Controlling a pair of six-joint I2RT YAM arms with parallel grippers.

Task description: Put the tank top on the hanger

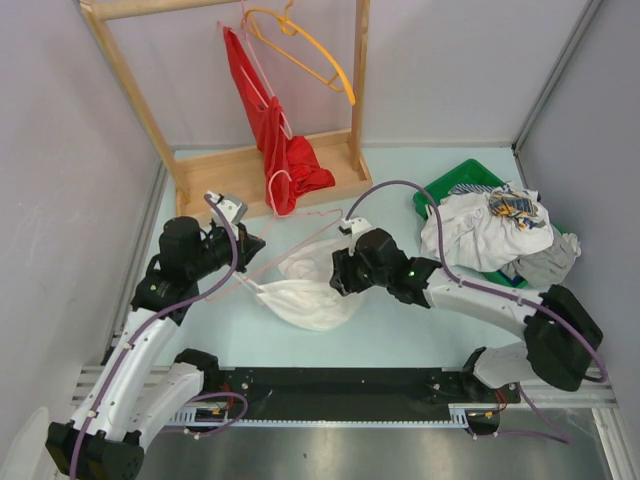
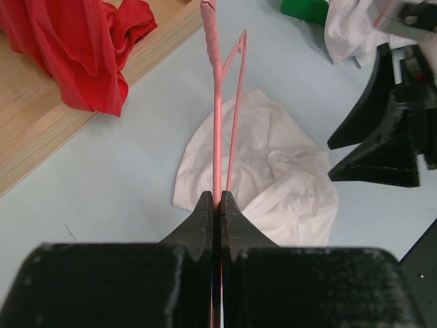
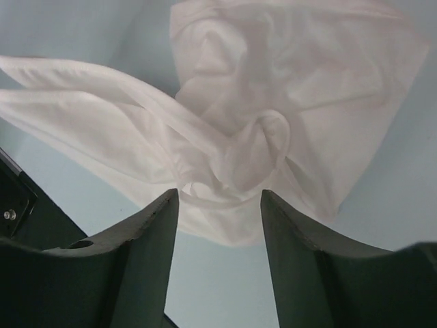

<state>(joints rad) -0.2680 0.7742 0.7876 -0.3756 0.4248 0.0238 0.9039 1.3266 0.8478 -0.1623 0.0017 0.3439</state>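
Observation:
The white tank top (image 1: 312,292) lies crumpled on the pale table between the arms. It also shows in the left wrist view (image 2: 273,171) and the right wrist view (image 3: 273,102). The thin pink hanger (image 1: 290,248) stretches over it. My left gripper (image 2: 217,199) is shut on the hanger's wire (image 2: 217,130), and it shows in the top view (image 1: 250,243). My right gripper (image 3: 220,198) is open just above the tank top's bunched edge, jaws on either side of a fold, and it shows in the top view (image 1: 345,272).
A wooden rack (image 1: 265,165) at the back holds a red garment (image 1: 275,140) and an orange-yellow hanger (image 1: 310,50). A green bin (image 1: 455,185) with a heap of white-grey clothes (image 1: 495,230) stands at the right.

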